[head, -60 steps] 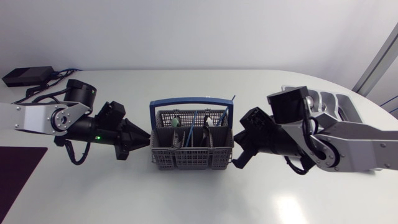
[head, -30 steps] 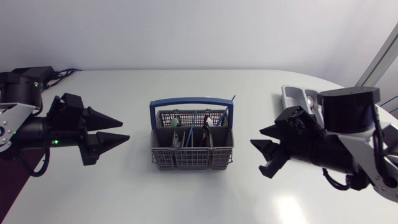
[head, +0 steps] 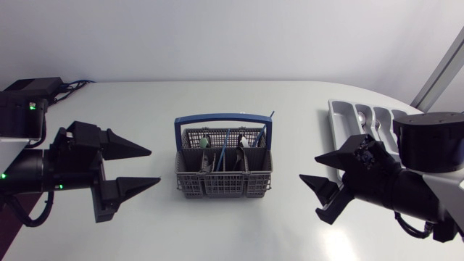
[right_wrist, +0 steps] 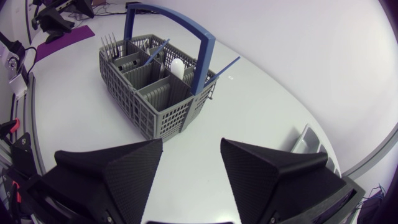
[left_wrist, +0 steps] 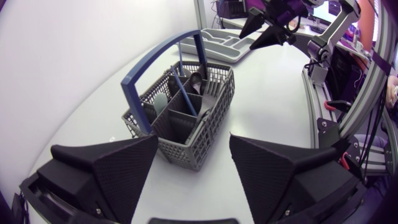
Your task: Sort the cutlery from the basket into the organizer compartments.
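Both arms have backed off the basket (head: 223, 174); my left tool (head: 154, 166) and right tool (head: 309, 168) gape released, empty. I should descend steeply onto one piece of cutlery (head: 205, 143).

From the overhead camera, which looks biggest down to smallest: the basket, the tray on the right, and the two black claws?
1. the basket.
2. the left gripper and the right gripper, both open: alike, so unranked.
3. the organizer: least showing, but the right arm hides part, so unsure.
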{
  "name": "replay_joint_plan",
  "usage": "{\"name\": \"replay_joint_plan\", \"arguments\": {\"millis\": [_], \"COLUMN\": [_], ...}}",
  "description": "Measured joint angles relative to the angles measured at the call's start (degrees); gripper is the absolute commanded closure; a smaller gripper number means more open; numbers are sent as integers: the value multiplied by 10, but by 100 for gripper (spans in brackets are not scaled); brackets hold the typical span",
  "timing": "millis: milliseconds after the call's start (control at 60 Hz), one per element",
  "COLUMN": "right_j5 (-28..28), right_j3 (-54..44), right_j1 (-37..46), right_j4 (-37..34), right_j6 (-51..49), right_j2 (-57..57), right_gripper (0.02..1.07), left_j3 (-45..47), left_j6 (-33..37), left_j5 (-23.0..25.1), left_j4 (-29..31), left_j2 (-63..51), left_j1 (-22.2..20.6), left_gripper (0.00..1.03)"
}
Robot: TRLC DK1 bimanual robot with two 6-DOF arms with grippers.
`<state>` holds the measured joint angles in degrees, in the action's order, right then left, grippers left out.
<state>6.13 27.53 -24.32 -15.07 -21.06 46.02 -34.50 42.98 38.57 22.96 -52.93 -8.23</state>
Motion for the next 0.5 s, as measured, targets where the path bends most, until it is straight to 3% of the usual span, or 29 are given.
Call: {"name": "replay_joint_plan", "arguments": {"millis": [333,500], "right_j5": [0,0], "right_j3": [0,0], "right_j1": [0,0], "right_j4": [0,0], "right_j6": [0,0], "right_j2": [0,0], "right_gripper": [37,37], "left_j3": [-27,-83], "left_j6": [-129,-193], "left_j5": [-224,-275], "left_j4": [57,90], "left_j2": [7,-21], "left_j1": [-194,-242], "left_gripper": [23,23]}}
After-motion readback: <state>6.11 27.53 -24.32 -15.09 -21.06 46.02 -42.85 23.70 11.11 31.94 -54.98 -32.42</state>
